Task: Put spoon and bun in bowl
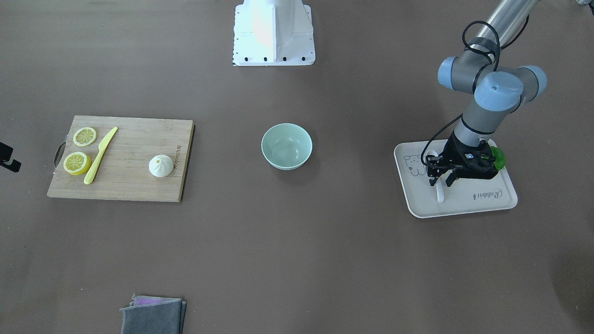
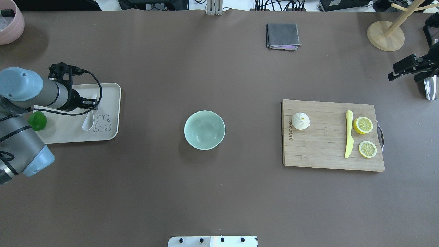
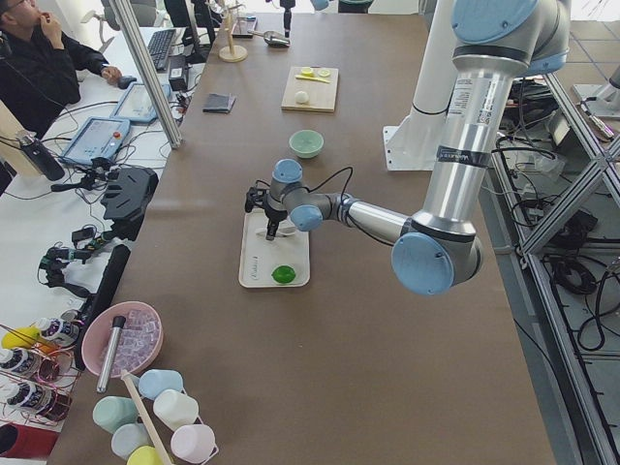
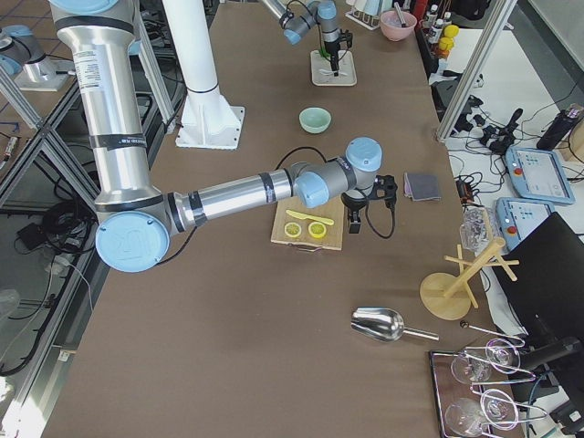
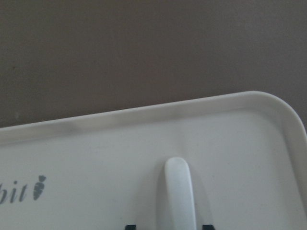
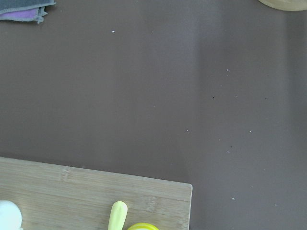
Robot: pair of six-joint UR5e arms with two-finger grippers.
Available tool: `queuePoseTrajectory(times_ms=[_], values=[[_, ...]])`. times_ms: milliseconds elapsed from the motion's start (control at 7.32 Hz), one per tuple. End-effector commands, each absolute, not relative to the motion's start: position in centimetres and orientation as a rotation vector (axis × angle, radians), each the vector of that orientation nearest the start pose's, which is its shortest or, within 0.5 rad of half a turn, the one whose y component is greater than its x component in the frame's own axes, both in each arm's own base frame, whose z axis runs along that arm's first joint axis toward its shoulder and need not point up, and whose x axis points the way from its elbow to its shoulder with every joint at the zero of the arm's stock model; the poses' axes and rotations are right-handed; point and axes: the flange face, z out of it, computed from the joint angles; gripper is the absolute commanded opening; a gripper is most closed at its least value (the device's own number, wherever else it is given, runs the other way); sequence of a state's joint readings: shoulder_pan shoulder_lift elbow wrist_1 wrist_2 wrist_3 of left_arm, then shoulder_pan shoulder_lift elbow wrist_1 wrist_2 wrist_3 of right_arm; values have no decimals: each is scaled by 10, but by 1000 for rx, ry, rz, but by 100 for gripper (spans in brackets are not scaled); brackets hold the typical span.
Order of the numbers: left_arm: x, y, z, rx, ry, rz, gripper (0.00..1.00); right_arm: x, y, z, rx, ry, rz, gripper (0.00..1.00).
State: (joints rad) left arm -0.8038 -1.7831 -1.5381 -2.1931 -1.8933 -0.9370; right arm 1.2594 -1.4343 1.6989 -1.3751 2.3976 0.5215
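Left wrist-mounted view: two dark fingertips (image 5: 130, 226) of the left gripper (image 1: 441, 181) show at the bottom edge, spread wide; the spoon (image 5: 178, 191) lies between them with a gap on either side, so nothing is gripped. The spoon's handle is glossy white, short and straight with a rounded end; that end points at the rim of the cream tray (image 5: 144, 114) it lies on; the brown table (image 5: 144, 48) lies beyond the rim. Seen from overhead, the oval scoop lies toward the robot, beside a rabbit drawing on the tray; a green lime (image 2: 37, 120) sits at the tray's outer end, partly behind the arm.

Further along the table the bowl (image 2: 204, 129), pale mint and smooth, stands upright and empty, well apart from the tray. Further still the bun (image 2: 300, 120), white, round and pleated on top, rests on a wooden cutting board (image 2: 325, 154); a yellow-green knife (image 2: 348, 133) and two lemon slices (image 2: 363, 125) lie on the same board. The right gripper (image 4: 354, 222) hangs over bare table just off the board's corner by the lemon slices, well apart from the bun; its jaws are spread.
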Motion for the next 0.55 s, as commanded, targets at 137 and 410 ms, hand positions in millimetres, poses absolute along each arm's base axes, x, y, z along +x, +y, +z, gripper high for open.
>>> queuePoseTrajectory(times_ms=[137,410], values=[[354,-513,491,295,812,-33,0,-113,-547,500,63,-914,8,100],[350,-513,470,295,812,-28,0,-113,-547,497,65,-916,11,100]])
